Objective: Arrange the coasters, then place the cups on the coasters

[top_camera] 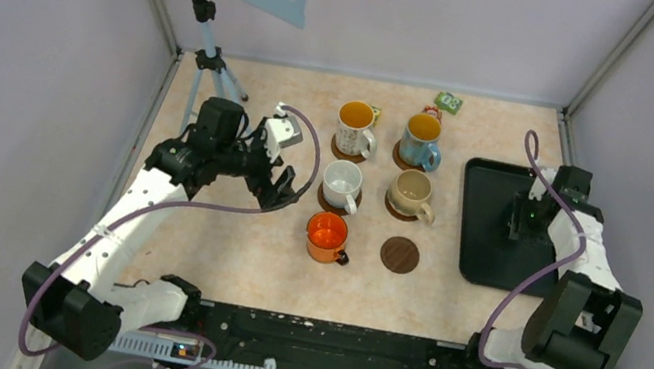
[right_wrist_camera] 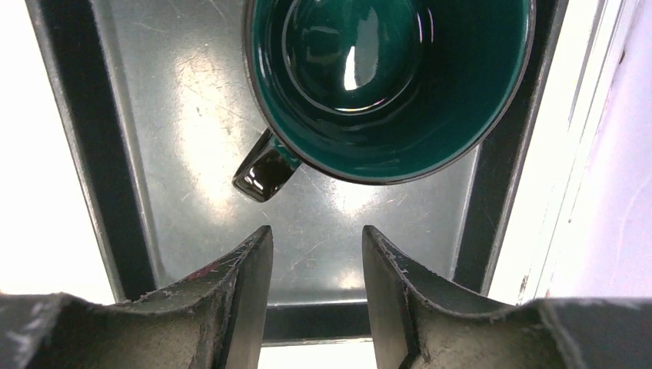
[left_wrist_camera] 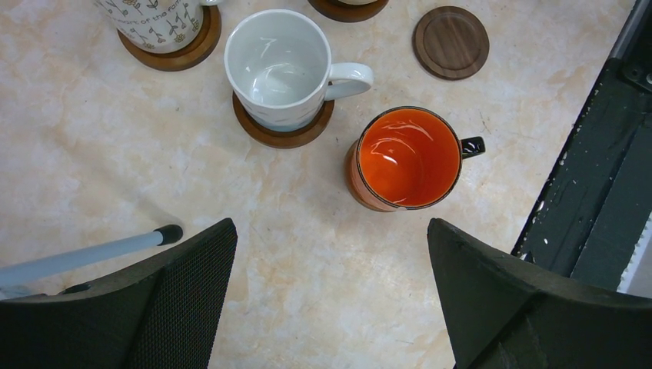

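Observation:
Four cups stand on brown coasters: a white patterned cup [top_camera: 354, 128], a light blue cup [top_camera: 421, 140], a plain white cup [top_camera: 341, 185] [left_wrist_camera: 278, 68] and a beige cup [top_camera: 410, 194]. The orange cup [top_camera: 327, 236] [left_wrist_camera: 404, 157] stands in the front row with no coaster showing under it. Beside it lies a bare coaster [top_camera: 399, 254] [left_wrist_camera: 450, 42]. The dark green cup [right_wrist_camera: 388, 77] sits in the black tray [top_camera: 482, 263], handle toward my right gripper [right_wrist_camera: 317, 238], which hangs just short of it, jaws apart and empty. My left gripper [top_camera: 280, 186] [left_wrist_camera: 330, 231] is wide open left of the orange cup.
A tripod [top_camera: 207, 62] stands at the back left, and one of its legs [left_wrist_camera: 92, 257] reaches close to my left fingers. A small coloured packet [top_camera: 448, 102] lies at the back edge. Walls enclose the table on three sides.

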